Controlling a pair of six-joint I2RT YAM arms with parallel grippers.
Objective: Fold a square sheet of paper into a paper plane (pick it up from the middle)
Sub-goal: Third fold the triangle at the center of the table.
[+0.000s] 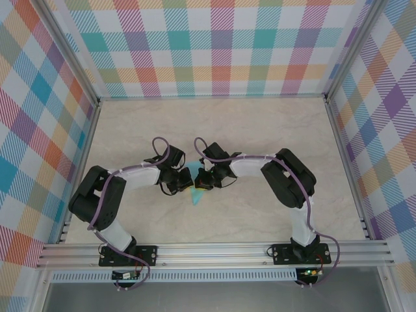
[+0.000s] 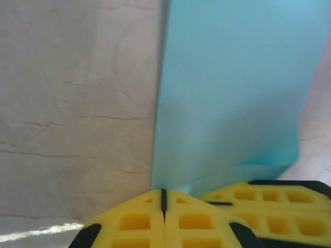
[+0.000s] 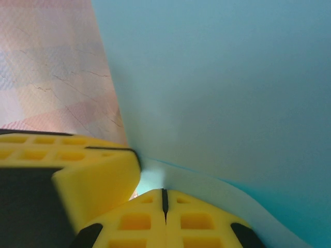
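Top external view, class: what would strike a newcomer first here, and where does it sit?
The left gripper and right gripper meet tip to tip at mid-table, jaws shut on the turquoise paper between them. Bright checked walls ring the pale table on three sides.

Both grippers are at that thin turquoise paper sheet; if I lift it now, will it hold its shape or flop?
Probably floppy: the thin turquoise paper sheet bows into a curve beside the left gripper. It looks thin, so likely very light; quick moves may flutter it. With the right gripper pinching close alongside, pulling apart could tear it.
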